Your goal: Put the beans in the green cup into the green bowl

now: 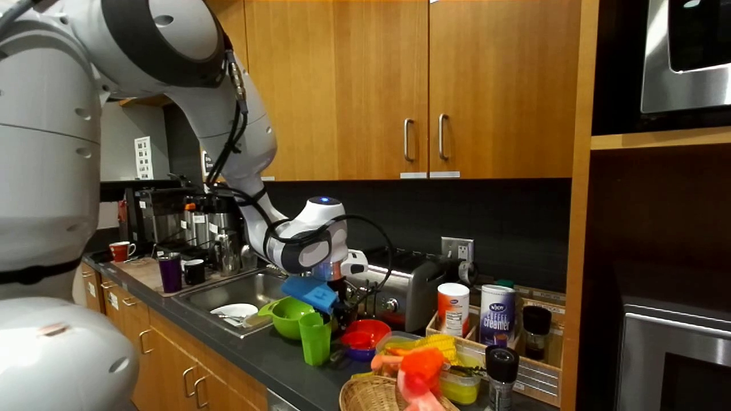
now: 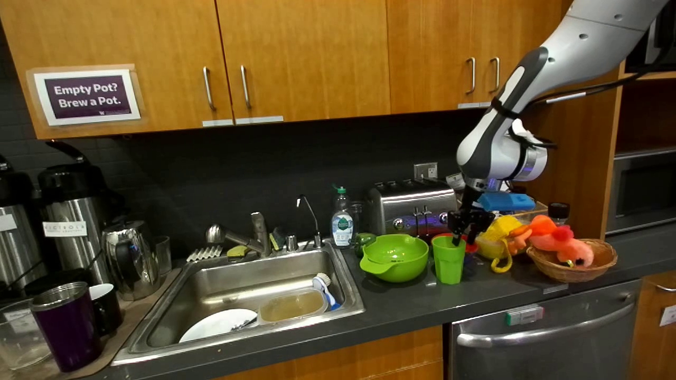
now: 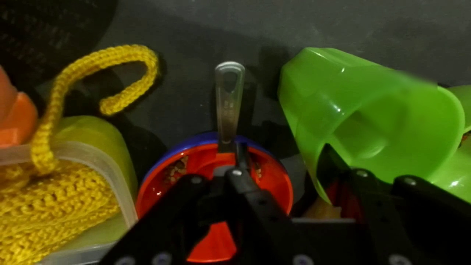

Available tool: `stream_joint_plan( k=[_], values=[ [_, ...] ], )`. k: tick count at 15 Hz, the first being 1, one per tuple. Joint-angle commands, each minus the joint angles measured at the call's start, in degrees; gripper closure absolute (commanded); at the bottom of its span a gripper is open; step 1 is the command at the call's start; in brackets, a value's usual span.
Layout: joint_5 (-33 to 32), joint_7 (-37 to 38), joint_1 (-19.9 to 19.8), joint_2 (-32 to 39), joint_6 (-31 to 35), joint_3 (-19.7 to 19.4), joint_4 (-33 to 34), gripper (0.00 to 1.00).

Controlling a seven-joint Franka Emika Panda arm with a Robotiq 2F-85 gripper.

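Upright on the counter stands the green cup (image 1: 316, 345) (image 2: 449, 264), seen in both exterior views beside the green bowl (image 1: 287, 326) (image 2: 400, 273). In the wrist view my gripper (image 3: 284, 154) straddles the rim of the cup (image 3: 312, 86). One finger (image 3: 333, 165) reaches inside the cup near its wall. The opposite finger (image 3: 241, 158) is outside, over the red dish, with a wide gap between them. No beans can be made out in the visible part of the cup's inside. Only an edge of the bowl (image 3: 454, 186) shows there, with brownish bits at the frame's border.
A red dish (image 3: 270, 184) in a blue one holds a metal-handled scoop (image 3: 229, 99) and brown bits. Close by are a tub with a yellow knitted thing (image 3: 73, 198) and a basket (image 2: 573, 268) with an orange plush. The toaster (image 2: 412, 206) stands behind; the sink (image 2: 243, 287) adjoins the bowl.
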Motion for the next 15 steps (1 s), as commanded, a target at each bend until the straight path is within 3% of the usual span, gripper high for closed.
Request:
stream_joint_plan(
  k=[1, 4, 11, 15],
  values=[
    [0.4, -0.4, -1.2, -0.4, -1.2, 1.2, 0.7, 0.80],
    [1.2, -0.6, -1.4, -0.9, -0.8, 1.6, 0.4, 1.00],
    [5.3, -3.5, -1.1, -0.7, -1.5, 2.2, 1.1, 0.99],
    [-1.7, 0.2, -0.8, -1.5, -3.2, 1.4, 2.1, 0.99]
  ],
)
